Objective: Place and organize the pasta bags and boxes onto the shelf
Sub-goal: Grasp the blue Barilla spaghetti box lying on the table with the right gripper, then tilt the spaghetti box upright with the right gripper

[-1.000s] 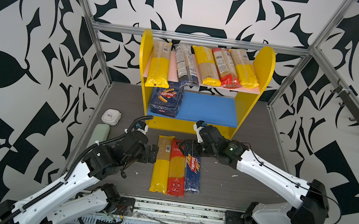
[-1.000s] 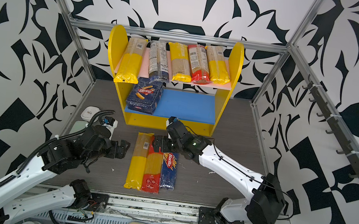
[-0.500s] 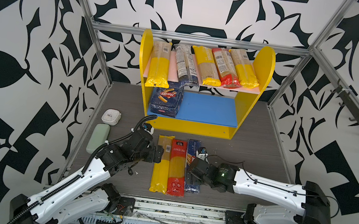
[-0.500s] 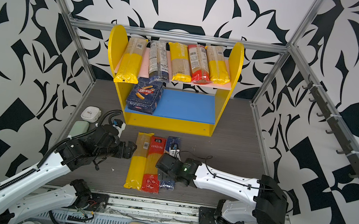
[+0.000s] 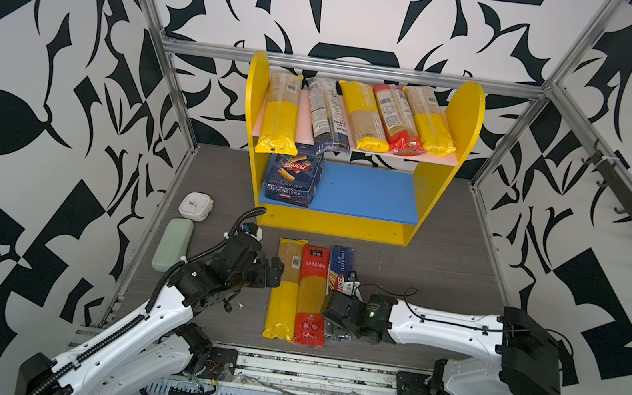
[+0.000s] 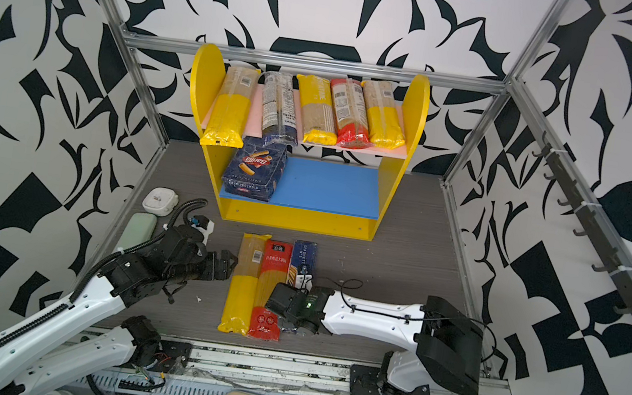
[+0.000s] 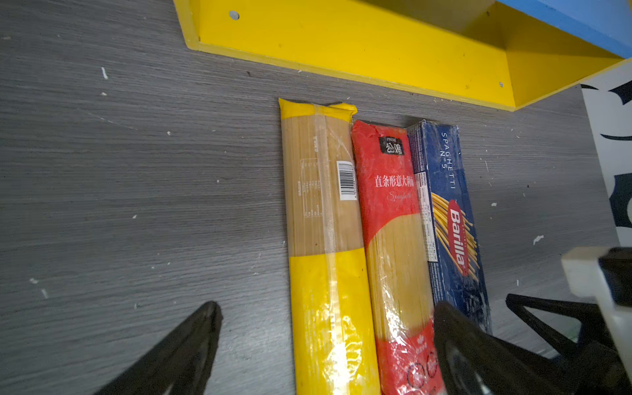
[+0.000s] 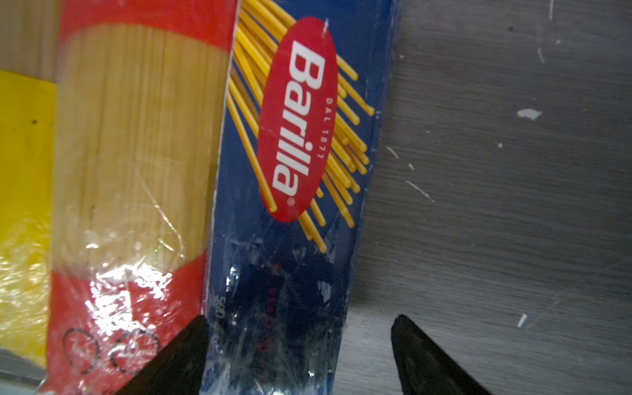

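- At 12 o'clock on the grey tabletop [image 5: 446, 275], the shelf [image 5: 256, 85] stands against the patterned back wall, its pink upper board [image 5: 305, 128] above its blue lower board [image 5: 365, 191].
- Along the pink upper board a row of five spaghetti bags [image 5: 363, 117] lies side by side, each with its printed end toward 6 o'clock. Their ends run yellow, dark navy, yellow, red and yellow from 9 to 3 o'clock.
- On the 9 o'clock end of the blue lower board lies the Barilla rigatoni block [image 5: 292, 180], logo up, just beside the yellow side panel.
- At 6 o'clock of the shelf three long packs lie flat on the tabletop, touching flank to flank: the yellow-ended bag [image 5: 285, 286] at 9 o'clock, the red bag [image 5: 312, 286] between, and the Barilla spaghetti pack [image 5: 340, 263] at 3 o'clock.
- The right gripper [image 8: 299, 325] sits over the 6 o'clock end of the Barilla spaghetti pack with jaws spread to either side of it. One finger [image 8: 181, 355] is at the seam with the red bag and the other is over bare tabletop, just apart from the pack's outer edge. Nothing is pinched.
- The left gripper [image 7: 325, 314] hangs at 9 o'clock of the yellow-ended bag, near its middle, jaws spread wide and empty. It does not touch the bag.
- A pale green case [image 5: 172, 243] and a small white box [image 5: 195, 207] lie at the 9 o'clock edge of the tabletop.
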`<act>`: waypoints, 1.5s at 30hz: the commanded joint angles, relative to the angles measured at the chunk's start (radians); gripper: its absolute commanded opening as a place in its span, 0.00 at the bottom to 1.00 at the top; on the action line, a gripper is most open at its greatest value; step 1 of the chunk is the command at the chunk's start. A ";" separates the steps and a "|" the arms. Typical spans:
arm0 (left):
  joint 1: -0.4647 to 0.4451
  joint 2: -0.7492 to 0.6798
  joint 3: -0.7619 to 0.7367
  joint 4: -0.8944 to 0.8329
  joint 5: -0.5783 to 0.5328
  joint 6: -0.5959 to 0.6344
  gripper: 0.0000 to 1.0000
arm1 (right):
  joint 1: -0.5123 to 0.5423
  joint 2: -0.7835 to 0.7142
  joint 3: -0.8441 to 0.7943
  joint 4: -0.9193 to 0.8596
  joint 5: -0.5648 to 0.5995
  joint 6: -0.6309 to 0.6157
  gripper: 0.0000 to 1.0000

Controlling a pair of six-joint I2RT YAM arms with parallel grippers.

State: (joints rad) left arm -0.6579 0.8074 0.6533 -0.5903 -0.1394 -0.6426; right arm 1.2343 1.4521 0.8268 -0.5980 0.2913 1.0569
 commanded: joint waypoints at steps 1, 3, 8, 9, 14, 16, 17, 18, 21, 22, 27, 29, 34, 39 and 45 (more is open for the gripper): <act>0.007 -0.008 -0.017 0.033 0.016 -0.025 0.99 | 0.006 0.003 -0.021 0.048 -0.015 0.020 0.86; 0.007 -0.014 -0.017 0.031 0.013 -0.028 0.99 | 0.006 0.012 -0.031 0.069 -0.025 0.017 0.86; 0.007 -0.034 -0.020 0.014 -0.001 -0.035 0.99 | 0.007 0.037 -0.050 0.112 -0.045 0.016 0.86; 0.007 -0.037 -0.021 0.011 -0.002 -0.036 0.99 | 0.006 0.040 -0.054 0.122 -0.050 0.014 0.86; 0.007 -0.047 -0.026 0.001 -0.010 -0.048 0.99 | 0.006 0.080 -0.066 0.138 -0.068 0.022 0.86; 0.007 -0.051 -0.026 0.000 -0.010 -0.053 0.99 | 0.006 0.098 -0.074 0.134 -0.074 0.032 0.86; 0.007 -0.051 -0.026 -0.002 -0.010 -0.056 0.99 | 0.006 0.108 -0.079 0.130 -0.075 0.042 0.86; 0.007 -0.052 -0.027 -0.003 -0.011 -0.058 0.99 | 0.005 0.114 -0.083 0.123 -0.074 0.047 0.86; 0.007 -0.059 -0.024 -0.012 -0.015 -0.063 0.99 | 0.006 0.133 -0.089 0.097 -0.068 0.064 0.79; 0.007 -0.061 -0.024 -0.014 -0.018 -0.066 0.99 | 0.007 0.135 -0.091 0.088 -0.063 0.070 0.74; 0.007 -0.071 -0.012 -0.035 -0.028 -0.074 0.99 | 0.006 0.106 -0.097 0.070 -0.047 0.070 0.55; 0.007 -0.076 -0.009 -0.041 -0.032 -0.074 0.99 | 0.006 0.078 -0.095 0.057 -0.035 0.068 0.50; 0.007 -0.083 0.000 -0.053 -0.043 -0.075 0.99 | 0.006 -0.016 -0.089 0.013 0.005 0.062 0.39; 0.007 -0.091 0.014 -0.067 -0.057 -0.075 0.99 | 0.006 -0.128 -0.092 -0.013 0.042 0.060 0.33; 0.007 -0.110 0.027 -0.091 -0.077 -0.073 0.99 | 0.006 -0.230 -0.065 -0.072 0.086 0.040 0.23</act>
State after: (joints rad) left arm -0.6544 0.7139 0.6506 -0.6468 -0.1909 -0.7078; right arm 1.2388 1.2835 0.7242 -0.6453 0.2588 1.1156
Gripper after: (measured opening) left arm 0.992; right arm 0.452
